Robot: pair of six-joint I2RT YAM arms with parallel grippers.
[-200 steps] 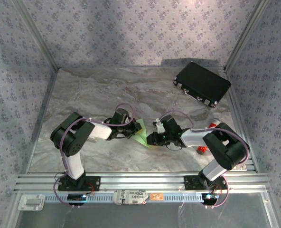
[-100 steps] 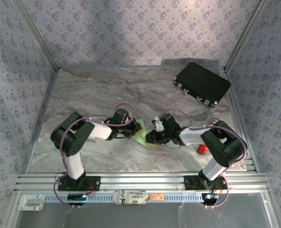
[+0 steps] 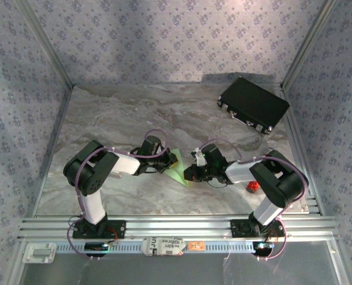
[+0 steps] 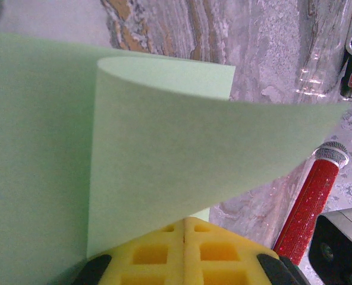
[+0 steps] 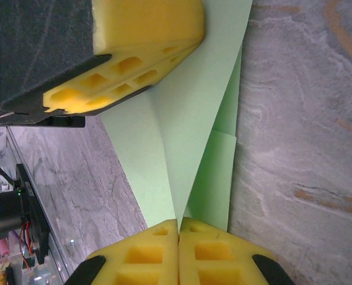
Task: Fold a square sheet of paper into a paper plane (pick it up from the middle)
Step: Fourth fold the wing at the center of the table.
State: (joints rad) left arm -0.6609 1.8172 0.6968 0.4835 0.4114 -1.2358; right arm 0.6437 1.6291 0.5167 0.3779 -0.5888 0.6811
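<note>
I see the sheet of paper (image 3: 178,169), pale green and partly folded, curling up off the middle of the grey marbled table (image 3: 116,119), with my left gripper (image 4: 184,228) pinched tight on one side, my right gripper (image 5: 179,230) pinched tight on the other, and a black case (image 3: 253,105) well apart at the far right.

Seen from above, the paper (image 3: 177,167) is mostly hidden between the left gripper (image 3: 166,164) and right gripper (image 3: 189,174); only a green wedge shows. The red thing (image 3: 253,187) at 4 o'clock, half behind the right arm (image 3: 277,181), is too small to identify. At the left wrist, the paper runs off at 9 and 6 o'clock, and the left gripper's finger cuts off the red cylinder (image 4: 311,199). At the right wrist, the left gripper leaves the frame at 12 and 9 o'clock.
</note>
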